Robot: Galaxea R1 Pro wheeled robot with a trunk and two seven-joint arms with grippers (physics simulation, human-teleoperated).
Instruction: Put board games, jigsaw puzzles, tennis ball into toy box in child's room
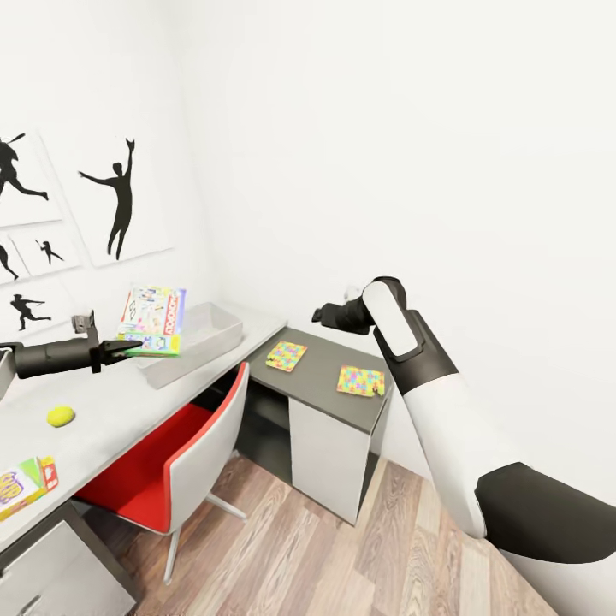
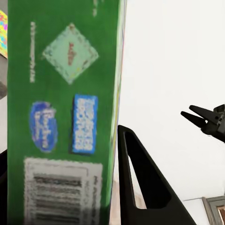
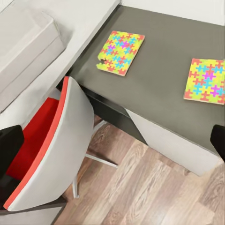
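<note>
My left gripper [image 1: 133, 346] is shut on the white board game [image 1: 154, 320] with multicoloured edges, holding it tilted above the near end of the light-grey toy box [image 1: 208, 328]. Its green side [image 2: 65, 117] shows close up against one finger [image 2: 140, 187]. The tennis ball [image 1: 60, 416] lies on the white table [image 1: 111, 428]. A long yellow-red-green board game [image 1: 24, 484] rests at the table's near edge. Two jigsaw puzzles [image 1: 286, 355] [image 1: 360, 380] lie on the dark-grey corner section [image 1: 323, 368]. My right gripper [image 1: 316, 315] hovers open above that section, holding nothing. The puzzles [image 3: 120, 52] [image 3: 206, 80] lie below it.
A red-and-white chair [image 1: 184, 458] is tucked under the table between the two desk parts. Black silhouette pictures [image 1: 120, 205] hang on the left wall. Wood-plank floor [image 1: 342, 556] lies in front of the corner section. The toy box [image 3: 26, 51] is seen beside the chair [image 3: 51, 140].
</note>
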